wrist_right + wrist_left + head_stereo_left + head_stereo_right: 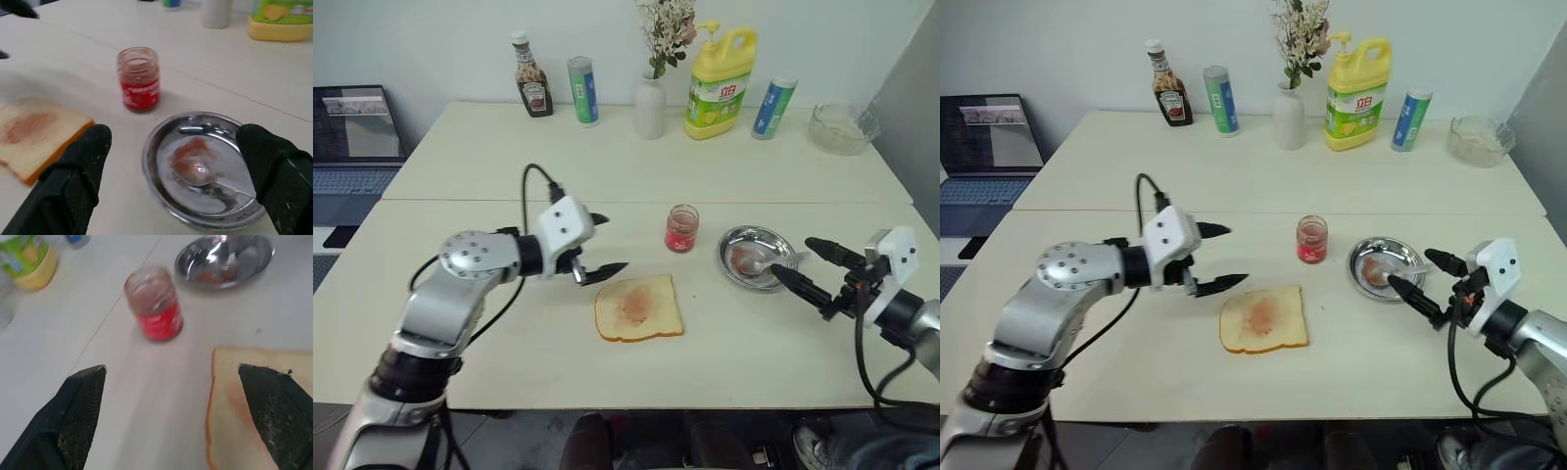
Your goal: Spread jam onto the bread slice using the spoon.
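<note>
Bread slice (639, 309) lies flat on bench (509, 176), reddish smear at centre, just beside your left hand (603, 244), which is open, empty. Right hand (802, 264) open, empty too, near steel dish (734, 243). Spoon (208, 180) rests in dish, jam smear under bowl. Jam jar (682, 228) lidless between hands, part full. Risk: careless reach tips jar or flips spoon out.

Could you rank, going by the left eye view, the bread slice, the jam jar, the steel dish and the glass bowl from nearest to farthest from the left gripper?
From the left gripper:
1. Bread slice, just below its lower fingertip.
2. Jam jar, further toward the robot's right.
3. Steel dish, beyond the jar, holding the spoon.
4. Glass bowl, at the table's far right corner.
</note>
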### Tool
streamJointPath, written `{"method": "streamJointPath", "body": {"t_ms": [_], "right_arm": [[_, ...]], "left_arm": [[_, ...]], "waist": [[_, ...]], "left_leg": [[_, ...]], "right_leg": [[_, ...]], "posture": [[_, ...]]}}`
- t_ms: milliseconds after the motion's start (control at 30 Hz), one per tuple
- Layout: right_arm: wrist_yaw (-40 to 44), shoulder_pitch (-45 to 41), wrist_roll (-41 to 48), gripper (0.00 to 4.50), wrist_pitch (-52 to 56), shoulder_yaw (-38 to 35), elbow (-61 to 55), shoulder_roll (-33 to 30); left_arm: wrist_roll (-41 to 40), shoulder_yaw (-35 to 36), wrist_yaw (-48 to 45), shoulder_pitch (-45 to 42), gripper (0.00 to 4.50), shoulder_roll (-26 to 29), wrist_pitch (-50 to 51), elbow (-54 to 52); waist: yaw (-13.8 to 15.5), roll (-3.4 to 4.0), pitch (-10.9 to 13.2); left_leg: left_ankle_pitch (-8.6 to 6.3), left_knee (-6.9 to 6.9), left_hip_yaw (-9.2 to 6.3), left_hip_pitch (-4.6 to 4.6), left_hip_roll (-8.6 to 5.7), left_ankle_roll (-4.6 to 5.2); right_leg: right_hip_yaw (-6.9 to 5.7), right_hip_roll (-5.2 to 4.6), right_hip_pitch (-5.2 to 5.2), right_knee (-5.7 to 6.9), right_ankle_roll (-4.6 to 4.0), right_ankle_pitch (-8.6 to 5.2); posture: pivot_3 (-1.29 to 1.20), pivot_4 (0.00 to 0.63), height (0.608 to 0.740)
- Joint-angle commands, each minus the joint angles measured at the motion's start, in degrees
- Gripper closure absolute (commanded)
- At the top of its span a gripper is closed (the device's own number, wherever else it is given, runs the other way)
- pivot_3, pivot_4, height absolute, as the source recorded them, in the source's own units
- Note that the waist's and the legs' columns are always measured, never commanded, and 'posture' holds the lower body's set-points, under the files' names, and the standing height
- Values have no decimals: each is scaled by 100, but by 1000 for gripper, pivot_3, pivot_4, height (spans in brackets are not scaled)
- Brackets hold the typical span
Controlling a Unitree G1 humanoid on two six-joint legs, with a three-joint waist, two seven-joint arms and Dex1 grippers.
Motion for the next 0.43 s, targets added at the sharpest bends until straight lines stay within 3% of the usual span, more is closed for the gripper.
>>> {"method": "streamJointPath", "body": {"t_ms": [33, 200, 433], "right_arm": [[780, 440, -74, 73, -241, -430, -213, -366], [1579, 1040, -373, 73, -557, -614, -47, -657], [1963, 1275, -808, 73, -826, -385, 100, -745]], "left_arm": [[102, 525, -206, 740, 0, 404, -488, -41], [78, 766, -237, 1474, 0, 533, -809, 101], [-55, 854, -247, 1913, 0, 435, -939, 48]], "waist": [[1, -2, 1], [34, -6, 3], [21, -9, 3]], "left_leg": [[0, 0, 0, -1, 0, 0], [0, 3, -1, 1, 1, 0], [0, 6, 2, 4, 2, 0]], "right_leg": [[-1, -1, 0, -2, 0, 0], [-3, -4, 2, -2, 1, -1], [-1, -3, 3, 0, 2, 1]], "posture": [[0, 150, 740], [0, 150, 740], [0, 150, 740]]}}
